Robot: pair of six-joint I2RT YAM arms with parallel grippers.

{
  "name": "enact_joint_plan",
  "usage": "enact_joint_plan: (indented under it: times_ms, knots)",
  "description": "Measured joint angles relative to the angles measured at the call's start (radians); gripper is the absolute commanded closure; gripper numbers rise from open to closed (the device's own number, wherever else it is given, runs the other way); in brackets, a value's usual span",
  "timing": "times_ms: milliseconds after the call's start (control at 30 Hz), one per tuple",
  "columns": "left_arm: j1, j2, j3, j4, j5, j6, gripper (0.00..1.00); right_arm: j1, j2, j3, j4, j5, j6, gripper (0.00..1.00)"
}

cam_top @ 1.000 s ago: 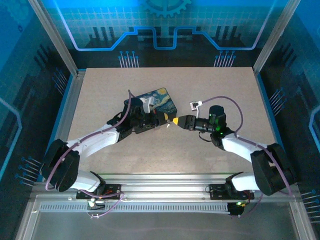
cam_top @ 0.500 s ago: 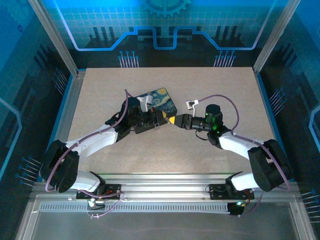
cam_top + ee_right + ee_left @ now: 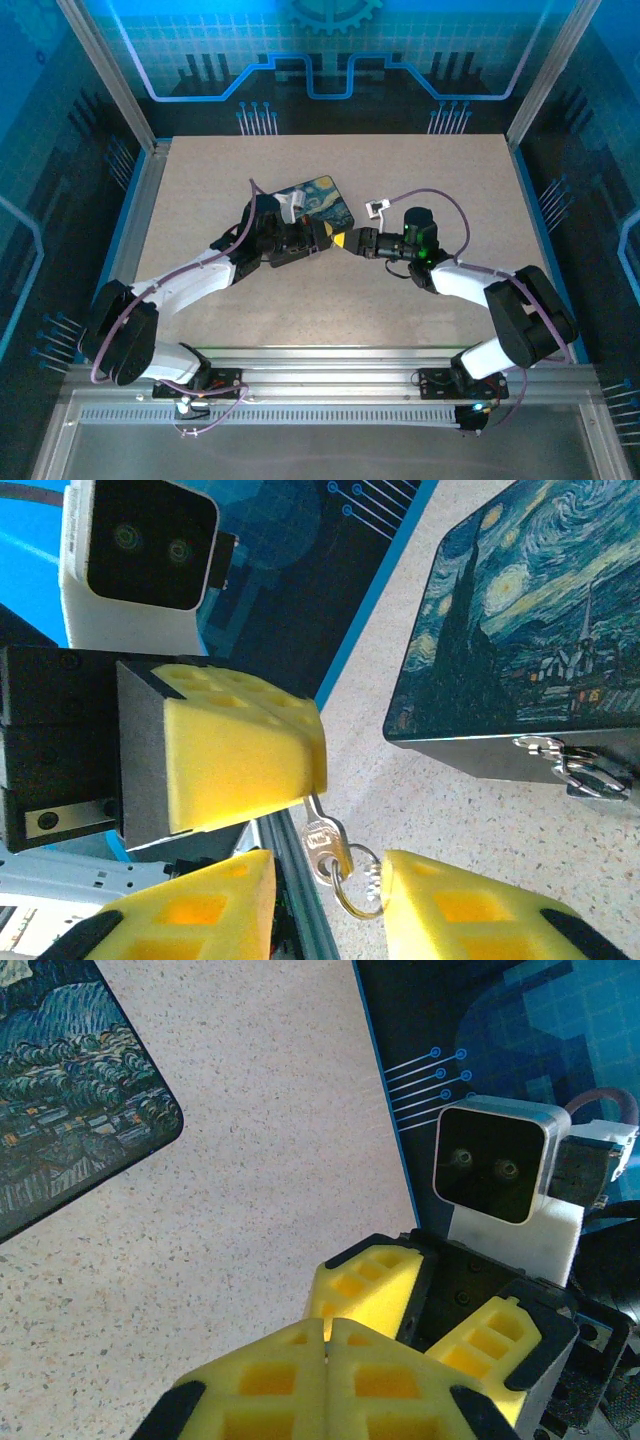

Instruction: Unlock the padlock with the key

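The right tool [image 3: 347, 241] has edged leftward to meet the left tool [image 3: 322, 236] beside the painted box [image 3: 318, 200] on the surface [image 3: 450, 180]. The left tool is clamped on the blade of the key [image 3: 325, 842]. The key's head and ring hang between the right tool's parted fingers [image 3: 450, 900].

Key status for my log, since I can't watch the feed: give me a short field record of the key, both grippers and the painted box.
left gripper: shut, pinching the key by its blade
right gripper: open, fingers either side of the key's ringed head
key: small, silvery, held above the table
box: painted lid, on the table, apart from both grippers; silvery fitting on its front wall
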Motion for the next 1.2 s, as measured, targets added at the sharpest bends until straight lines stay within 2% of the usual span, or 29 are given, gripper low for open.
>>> enact_joint_plan:
  times_ms: [400, 933, 1000, 1133, 1200]
  knots:
    - [0.001, 0.0, 0.0, 0.008, 0.008, -0.013, 1.0, 0.011, 0.014, 0.009, 0.024, 0.0, 0.008, 0.78]
    - [0.008, -0.009, -0.013, 0.05, 0.015, -0.027, 1.0, 0.011, 0.031, 0.009, 0.087, 0.0, 0.055, 1.0]
    - [0.008, -0.012, -0.015, 0.055, 0.015, -0.027, 0.99, 0.011, 0.032, 0.009, 0.091, 0.0, 0.06, 1.0]
    - [0.008, -0.019, -0.025, 0.057, 0.015, -0.028, 0.71, 0.012, 0.031, 0.009, 0.086, -0.007, 0.051, 1.0]
    - [0.009, -0.024, -0.026, 0.041, 0.018, -0.019, 0.61, 0.013, 0.031, 0.011, 0.064, -0.01, 0.033, 1.0]
